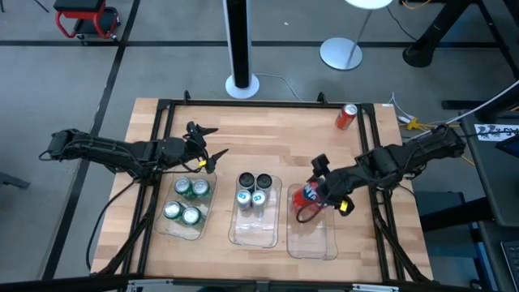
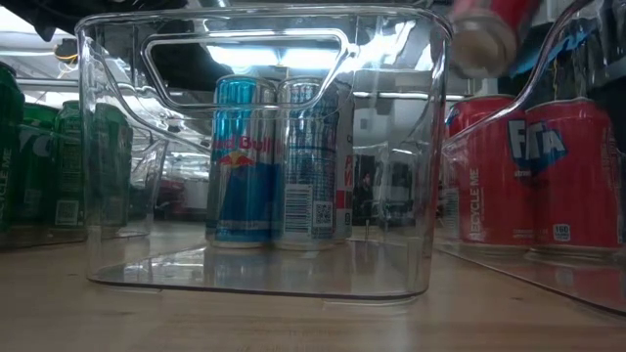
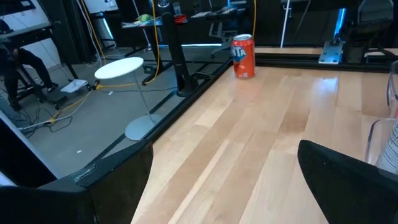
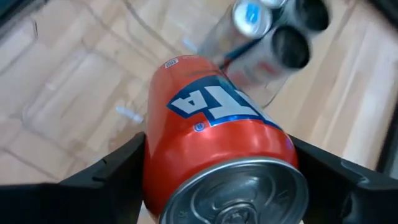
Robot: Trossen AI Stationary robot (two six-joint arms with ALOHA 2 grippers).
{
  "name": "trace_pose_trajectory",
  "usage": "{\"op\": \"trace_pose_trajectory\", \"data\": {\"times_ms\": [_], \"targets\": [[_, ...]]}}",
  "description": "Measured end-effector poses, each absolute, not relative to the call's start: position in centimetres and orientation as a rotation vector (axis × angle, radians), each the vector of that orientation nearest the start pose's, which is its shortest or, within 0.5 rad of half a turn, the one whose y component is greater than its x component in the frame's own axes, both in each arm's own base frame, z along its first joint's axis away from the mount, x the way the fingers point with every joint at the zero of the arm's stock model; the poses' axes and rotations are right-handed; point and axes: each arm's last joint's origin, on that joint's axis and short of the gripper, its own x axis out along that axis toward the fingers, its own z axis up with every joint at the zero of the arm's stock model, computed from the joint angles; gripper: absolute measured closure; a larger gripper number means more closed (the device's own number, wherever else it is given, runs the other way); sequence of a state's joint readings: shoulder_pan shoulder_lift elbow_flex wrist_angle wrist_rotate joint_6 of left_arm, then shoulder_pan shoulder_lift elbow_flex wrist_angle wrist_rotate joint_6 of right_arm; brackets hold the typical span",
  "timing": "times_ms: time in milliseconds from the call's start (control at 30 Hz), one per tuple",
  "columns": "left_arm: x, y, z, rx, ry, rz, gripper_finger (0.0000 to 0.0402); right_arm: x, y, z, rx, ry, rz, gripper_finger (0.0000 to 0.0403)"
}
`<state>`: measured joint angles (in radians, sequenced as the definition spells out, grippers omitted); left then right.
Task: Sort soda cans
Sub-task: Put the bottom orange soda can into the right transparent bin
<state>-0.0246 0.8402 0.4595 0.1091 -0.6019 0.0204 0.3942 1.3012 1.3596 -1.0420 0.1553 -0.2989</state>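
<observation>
High view: right claw (image 1: 318, 195) tilted, gripping red can (image 1: 310, 193).

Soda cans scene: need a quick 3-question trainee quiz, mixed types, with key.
1. True or false: the right gripper is shut on a red can above the right tray.
2. How many green cans stand in the left tray? A) two B) three C) four
3. Fill in: one lone red can stands on the table's far ____ corner, outside every tray.

Key
1. True. The fingers press both sides of the can in the right wrist view.
2. C. The high view shows four; the open left gripper hangs just behind that tray.
3. Right. It is beyond the right tray.
</observation>
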Motion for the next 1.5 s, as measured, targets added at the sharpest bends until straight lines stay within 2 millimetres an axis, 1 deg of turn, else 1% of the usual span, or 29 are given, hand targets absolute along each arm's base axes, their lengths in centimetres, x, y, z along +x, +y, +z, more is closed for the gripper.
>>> {"op": "trace_pose_trajectory", "data": {"times_ms": [133,267,467,567,667,900,1100,1300,1500], "targets": [[18.2,1.2,24.0,0.095,0.265,0.573,0.0013,23.2,10.4,36.2,-0.536,0.889,0.378,0.0095],[18.2,1.2,24.0,0.096,0.265,0.572,0.0013,23.3,12.0,36.1,-0.512,0.924,0.411,0.0094],[18.2,1.2,24.0,0.092,0.265,0.573,0.0013,23.6,14.2,33.4,-0.473,1.117,0.442,0.0094],[18.2,1.2,24.0,0.092,0.264,0.573,0.0013,24.1,15.2,31.9,-0.494,1.207,0.461,0.0094],[18.2,1.2,24.1,0.09,0.26,0.573,0.0013,24.8,16.0,30.4,-0.478,1.275,0.51,0.0092],[18.2,1.2,24.1,0.09,0.26,0.574,0.0013,26.3,17.0,27.6,-0.526,1.363,0.533,0.009],[18.2,1.2,24.1,0.108,0.265,0.571,0.0013,27.1,17.5,25.8,-0.594,1.416,0.547,0.0089],[18.2,1.2,24.1,0.108,0.264,0.571,0.0013,27.4,17.5,24.8,-0.647,1.431,0.537,0.0083],[18.2,1.2,24.1,0.108,0.264,0.571,0.0013,27.0,17.3,23.2,-0.653,1.46,0.537,0.0053]]}}
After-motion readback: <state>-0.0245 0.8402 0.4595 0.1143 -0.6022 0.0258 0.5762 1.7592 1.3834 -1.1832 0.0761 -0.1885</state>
